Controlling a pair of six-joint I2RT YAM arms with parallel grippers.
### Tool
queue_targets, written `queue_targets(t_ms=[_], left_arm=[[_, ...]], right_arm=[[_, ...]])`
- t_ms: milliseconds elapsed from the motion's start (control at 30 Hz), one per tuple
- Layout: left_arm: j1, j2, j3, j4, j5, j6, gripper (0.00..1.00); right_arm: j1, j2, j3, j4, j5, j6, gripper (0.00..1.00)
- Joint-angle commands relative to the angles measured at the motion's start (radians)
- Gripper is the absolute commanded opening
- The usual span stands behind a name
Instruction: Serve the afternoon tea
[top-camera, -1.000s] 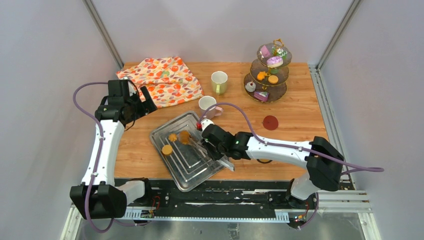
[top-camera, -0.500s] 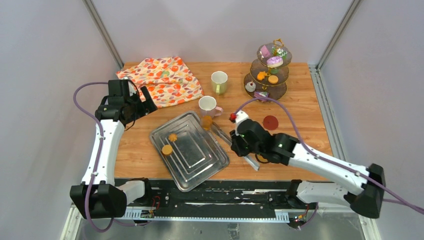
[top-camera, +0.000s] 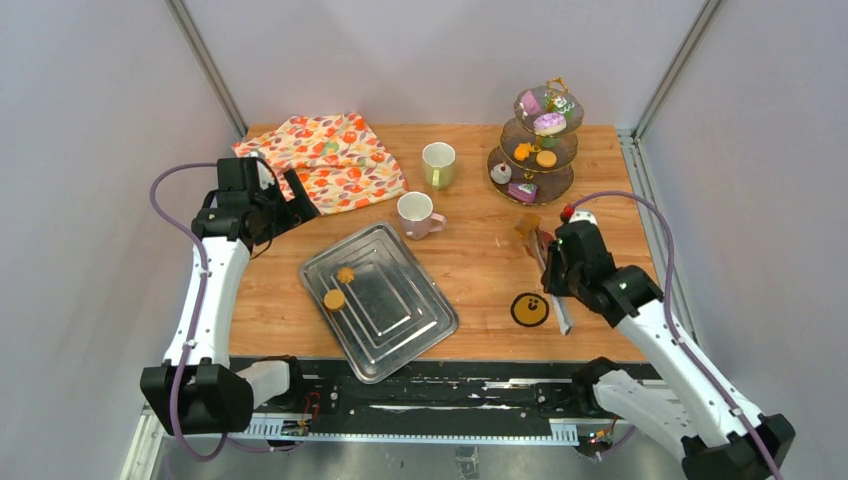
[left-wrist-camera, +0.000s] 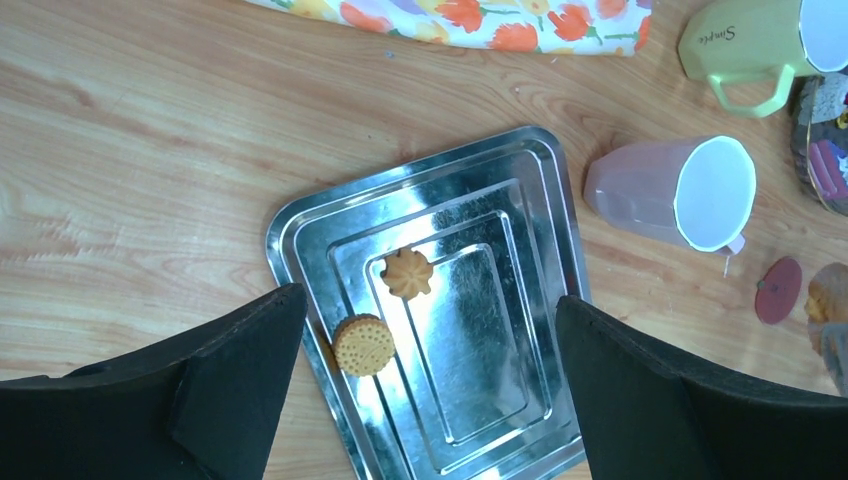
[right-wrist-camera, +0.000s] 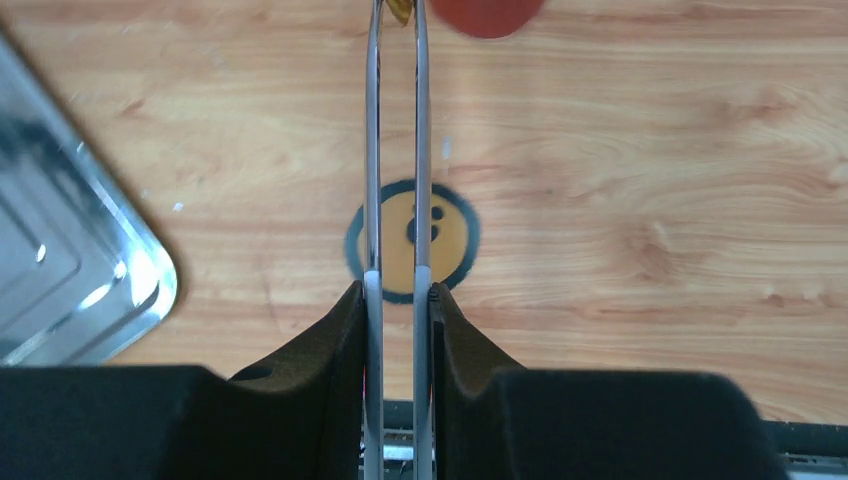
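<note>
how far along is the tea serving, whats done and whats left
Done: the tiered stand already holds several pastries. In hand: the right gripper is shut on the tongs, which carry a cookie near the stand. Left: a flower cookie and a round cookie lie on the metal tray; the pink mug and green mug probably need placing too. The left gripper hangs open, empty.

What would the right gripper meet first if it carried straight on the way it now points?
The right gripper, shut on the tongs, points toward the far edge. Past the cookie in the tong tips and the red disc, the tiered stand looks first in line, though height is unclear.
</note>
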Motion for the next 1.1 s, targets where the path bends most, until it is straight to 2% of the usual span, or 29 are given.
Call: queue_targets(t_ms=[0, 267, 467, 700, 1067], left_arm=[[-0.006, -0.014, -0.015, 0.026, 0.033, 0.008, 1.0], [-0.006, -0.003, -0.01, 0.037, 0.028, 0.015, 1.0], [-0.007, 0.017, -0.002, 0.045, 0.031, 0.016, 1.0], [-0.006, 0.033, 0.006, 0.048, 0.022, 0.02, 1.0], [-0.006, 0.06, 0.015, 0.066, 0.02, 0.01, 1.0]], right_arm=[[-0.194, 0.05, 0.065, 0.043, -0.026, -0.039, 0.01], [-0.497, 0.13, 0.127, 0.192, -0.169, -0.11, 0.01], [-0.621, 0.234, 0.12, 0.43, -0.286, -0.067, 0.01], [-0.653, 0.419, 0.153, 0.636, -0.354, -0.043, 0.01], [-0.653, 0.768, 0.304, 0.715, -0.51, -0.042, 0.01]])
